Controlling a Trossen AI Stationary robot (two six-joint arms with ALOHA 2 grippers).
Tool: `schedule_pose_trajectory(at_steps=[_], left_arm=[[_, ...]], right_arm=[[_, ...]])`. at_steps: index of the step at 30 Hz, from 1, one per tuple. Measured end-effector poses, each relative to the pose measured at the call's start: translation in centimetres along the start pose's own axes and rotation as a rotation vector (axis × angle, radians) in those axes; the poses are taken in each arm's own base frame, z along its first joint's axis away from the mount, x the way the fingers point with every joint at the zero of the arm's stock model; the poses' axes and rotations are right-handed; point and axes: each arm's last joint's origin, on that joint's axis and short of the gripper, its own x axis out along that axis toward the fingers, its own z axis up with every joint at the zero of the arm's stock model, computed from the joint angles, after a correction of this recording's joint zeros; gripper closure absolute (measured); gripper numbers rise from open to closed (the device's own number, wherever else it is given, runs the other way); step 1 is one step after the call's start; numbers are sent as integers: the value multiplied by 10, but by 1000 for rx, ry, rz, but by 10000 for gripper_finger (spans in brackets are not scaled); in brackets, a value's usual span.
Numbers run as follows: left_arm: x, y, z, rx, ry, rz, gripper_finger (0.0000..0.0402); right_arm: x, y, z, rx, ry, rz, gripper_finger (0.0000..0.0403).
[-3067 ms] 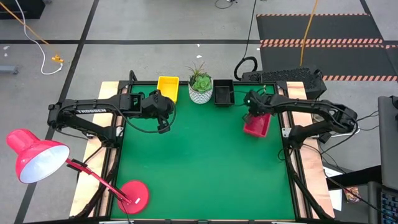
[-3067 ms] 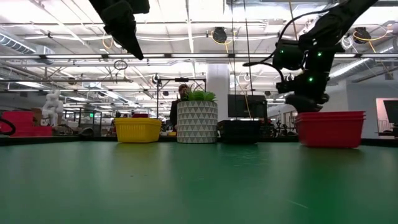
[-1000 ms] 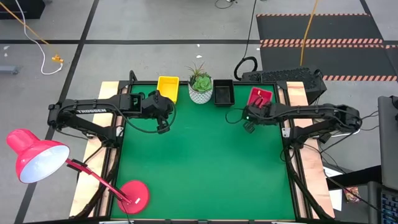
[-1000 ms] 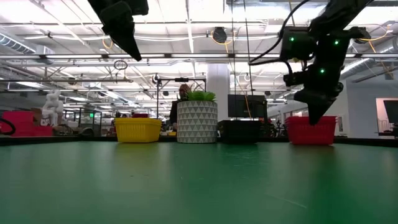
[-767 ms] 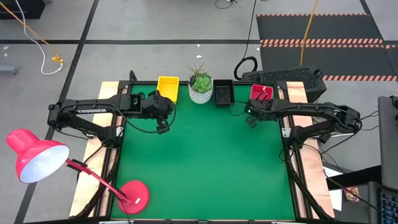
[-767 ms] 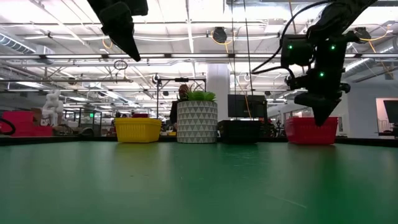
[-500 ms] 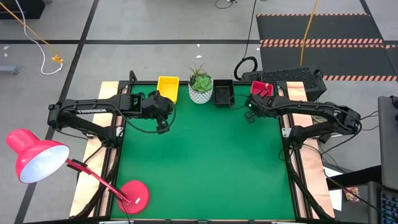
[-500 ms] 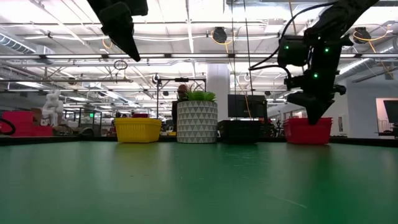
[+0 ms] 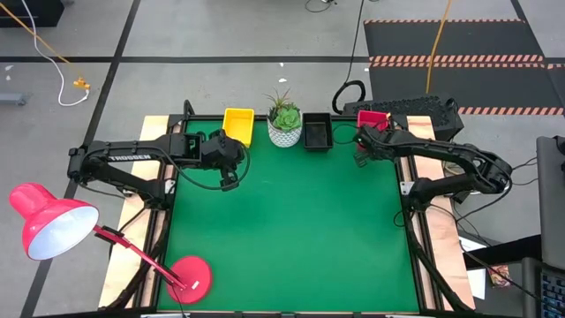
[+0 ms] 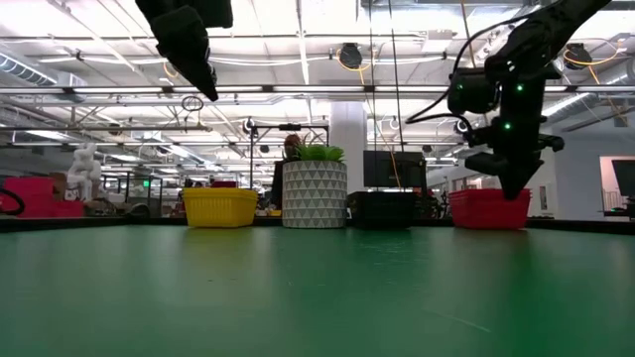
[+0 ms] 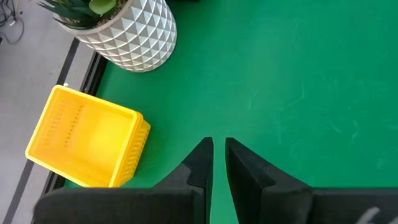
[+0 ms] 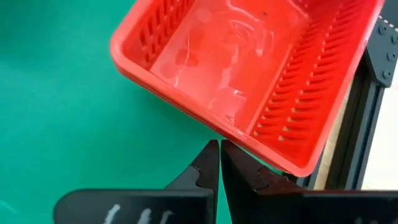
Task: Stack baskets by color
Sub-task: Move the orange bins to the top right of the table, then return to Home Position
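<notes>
A stack of red baskets (image 9: 374,117) stands at the table's far right corner, and its one end reaches over the black frame rail (image 12: 367,124). My right gripper (image 12: 220,147) is shut, right at the stack's near short side. A yellow basket (image 9: 238,121) and a black basket (image 9: 317,131) stand on their bottoms along the far edge, either side of a white plant pot (image 9: 284,125). My left gripper (image 11: 218,146) hangs slightly open above the mat, near the yellow basket (image 11: 87,146), with nothing between its fingers. My right gripper meets the red stack with its shut fingertips (image 12: 211,152) against the outer rim of the near short side (image 12: 233,132). The fingers slant down at it from the table's near side. The stack stands flat on its bottom.
A red desk lamp (image 9: 53,225) with a round base (image 9: 190,276) stands at the near left. Black equipment (image 9: 415,108) lies beyond the far right corner. The green mat (image 9: 291,230) is bare in its middle and near part.
My right gripper, shut throughout, has swung toward the table's far edge. The red stack has slid ahead of it along the mat into the far right corner, staying flat.
</notes>
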Motion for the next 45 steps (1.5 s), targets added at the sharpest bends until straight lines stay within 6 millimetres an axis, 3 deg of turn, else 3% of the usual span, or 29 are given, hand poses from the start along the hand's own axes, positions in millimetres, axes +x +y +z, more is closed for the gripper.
schedule_pose_trajectory(at_steps=[10, 14, 18, 22, 28, 33, 37, 45], left_arm=[[0, 0, 1, 32, -12, -3, 355], [1, -3, 7, 42, -95, -85, 355], [9, -5, 1, 46, -289, -124, 355], [18, -1, -17, 4, -467, -123, 355], [3, 3, -52, -55, -723, -161, 355], [-18, 7, -84, -128, -822, -171, 355], [-25, 8, -108, -182, -848, -190, 355], [-18, 4, -149, -283, -930, -227, 355]], right_arm=[[-1, -3, 2, -21, -57, -100, 392], [-11, 7, -1, -58, -49, 86, 391], [-29, 15, -6, -87, -120, 224, 392], [-55, 24, -9, -164, -266, 411, 392], [-103, 38, -12, -446, -579, 881, 392], [-122, 28, -21, -504, -693, 946, 392], [-125, 16, -29, -499, -733, 986, 392], [-94, 2, -63, -343, -885, 1097, 392]])
